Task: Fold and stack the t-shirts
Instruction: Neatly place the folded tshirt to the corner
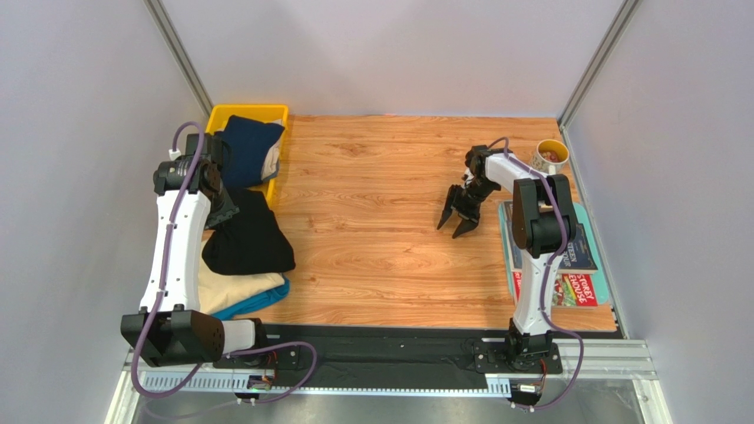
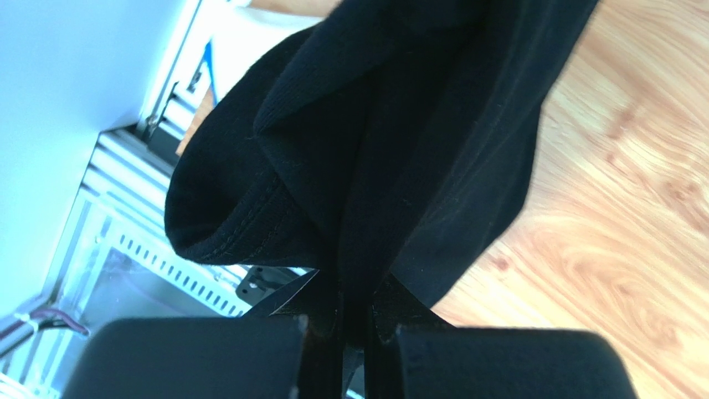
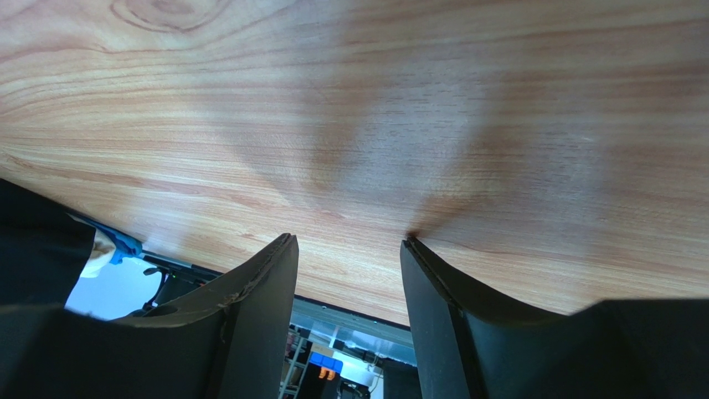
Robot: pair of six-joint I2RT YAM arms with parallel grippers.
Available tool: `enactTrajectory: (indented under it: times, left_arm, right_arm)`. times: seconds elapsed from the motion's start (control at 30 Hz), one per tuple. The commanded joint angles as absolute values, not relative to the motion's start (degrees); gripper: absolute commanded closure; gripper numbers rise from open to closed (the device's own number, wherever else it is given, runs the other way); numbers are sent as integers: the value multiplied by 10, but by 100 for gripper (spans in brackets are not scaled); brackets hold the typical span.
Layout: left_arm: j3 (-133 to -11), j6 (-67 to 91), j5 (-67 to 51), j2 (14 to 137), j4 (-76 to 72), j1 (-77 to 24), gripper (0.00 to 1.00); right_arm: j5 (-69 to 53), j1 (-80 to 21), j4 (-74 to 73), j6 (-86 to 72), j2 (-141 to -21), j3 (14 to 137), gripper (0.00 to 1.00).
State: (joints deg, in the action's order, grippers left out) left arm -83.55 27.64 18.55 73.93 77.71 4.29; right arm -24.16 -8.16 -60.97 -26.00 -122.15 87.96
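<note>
Grips the black t-shirt [image 1: 250,237] in the tightly closed left pincer [image 2: 354,320] at the surface's [image 1: 372,221] left edge, atop the cream t-shirt [image 1: 232,290] and teal t-shirt [image 1: 258,300], long axis near-to-far. Holds the right pincer [image 1: 458,216] half spread, empty, above bare wood. Pale walls [image 1: 398,53] all round.
</note>
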Motion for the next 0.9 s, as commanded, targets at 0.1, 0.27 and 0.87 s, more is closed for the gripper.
enactTrajectory:
  times: [0.1, 0.27, 0.87]
  left_arm:
    - [-763, 279, 217, 675, 886, 95, 100]
    - [-751, 290, 240, 674, 915, 98, 100]
    - [-784, 330, 200, 691, 964, 129, 100]
  right_arm:
    - [-260, -76, -596, -275, -1199, 876, 46]
    - [-267, -75, -596, -277, -1201, 877, 46]
    - [-276, -68, -594, -279, -1212, 882, 47]
